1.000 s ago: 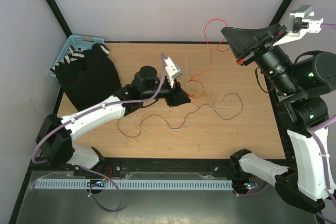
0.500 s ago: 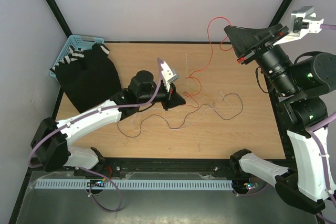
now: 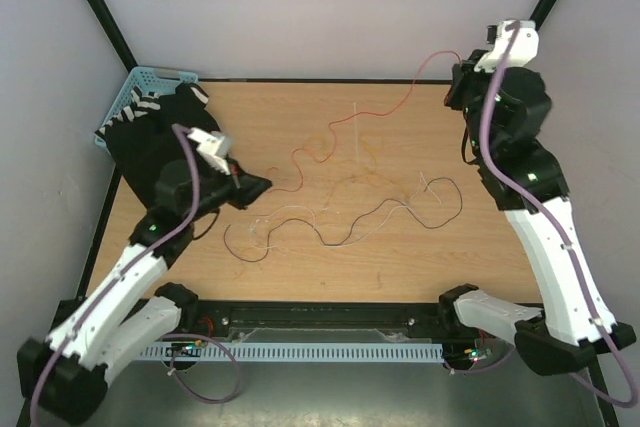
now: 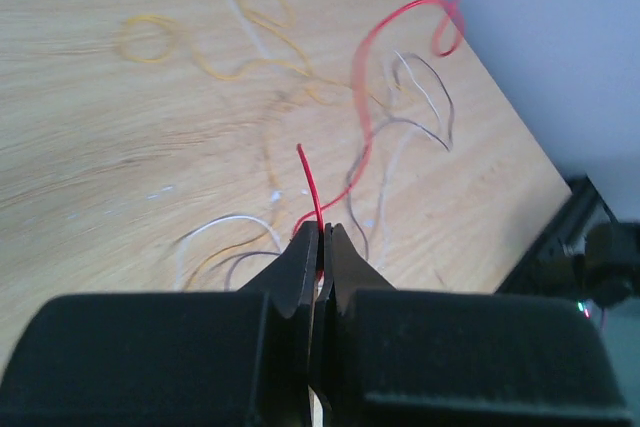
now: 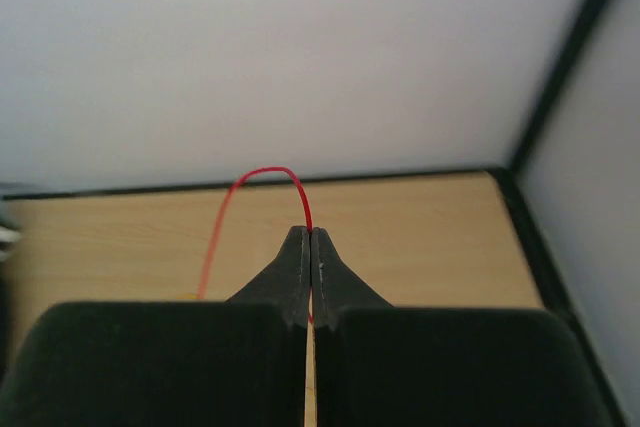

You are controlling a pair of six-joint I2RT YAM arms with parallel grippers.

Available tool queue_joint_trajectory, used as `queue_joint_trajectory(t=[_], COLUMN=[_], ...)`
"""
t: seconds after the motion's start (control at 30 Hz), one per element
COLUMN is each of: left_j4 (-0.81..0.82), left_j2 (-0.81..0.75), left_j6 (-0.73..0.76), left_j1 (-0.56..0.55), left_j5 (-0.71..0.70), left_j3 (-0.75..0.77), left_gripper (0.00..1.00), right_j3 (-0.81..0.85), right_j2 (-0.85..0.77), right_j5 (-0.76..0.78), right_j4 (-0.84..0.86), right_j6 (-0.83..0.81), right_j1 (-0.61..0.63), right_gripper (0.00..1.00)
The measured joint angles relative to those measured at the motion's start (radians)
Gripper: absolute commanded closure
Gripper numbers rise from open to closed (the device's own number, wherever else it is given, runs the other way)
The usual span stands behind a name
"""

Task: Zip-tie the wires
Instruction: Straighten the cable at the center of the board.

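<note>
The wires lie loose on the wooden table: a dark brown strand [image 3: 350,235], a white strand [image 3: 290,212] and a faint orange-yellow strand [image 4: 240,59]. The red wire [image 3: 345,122] is lifted and spans between both grippers. My left gripper [image 3: 258,187] is at the table's left and is shut on one end of the red wire [image 4: 362,77], whose tip sticks up past the jaws [image 4: 320,232]. My right gripper [image 3: 460,72] is raised at the back right corner and is shut on the other end [image 5: 225,217], pinched at the tips [image 5: 310,235].
A blue basket [image 3: 150,80] sits at the back left, with a black cloth [image 3: 160,147] draped from it onto the table. A thin pale strip [image 3: 353,127] lies near the back middle. Black frame posts stand at both back corners.
My left gripper has drawn back to the left with its red wire end. The right arm has swung down and to the right. The red wire now stretches out between them, clear of the other strands.
</note>
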Motion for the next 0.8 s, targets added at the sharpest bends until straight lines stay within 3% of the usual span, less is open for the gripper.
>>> queue_joint_trajectory(t=[0.17,0.33,0.63,0.8], left_j4=[-0.176,-0.355,-0.458,-0.47], left_j2=[-0.198,-0.259,-0.243,-0.242], left_j6=[-0.04,-0.083,-0.228,-0.276], left_j1=[0.179,0.305,0.318,0.319], left_j5=[-0.034,-0.079,-0.169,-0.182], left_j3=[-0.013,-0.007,-0.145,-0.206], left_gripper=[1.0,1.0,1.0,1.0], right_j3=[-0.134,-0.257,-0.551,-0.629], right_j2=[0.032,0.03,0.029,0.066], right_j5=[0.078,0.094,0.09,0.095], right_j4=[-0.051,-0.067,-0.082,-0.091], right_j6=[-0.006,0.008,0.023,0.023], right_j1=[-0.157,-0.258,-0.35,-0.358], right_gripper=[1.0,1.0,1.0,1.0])
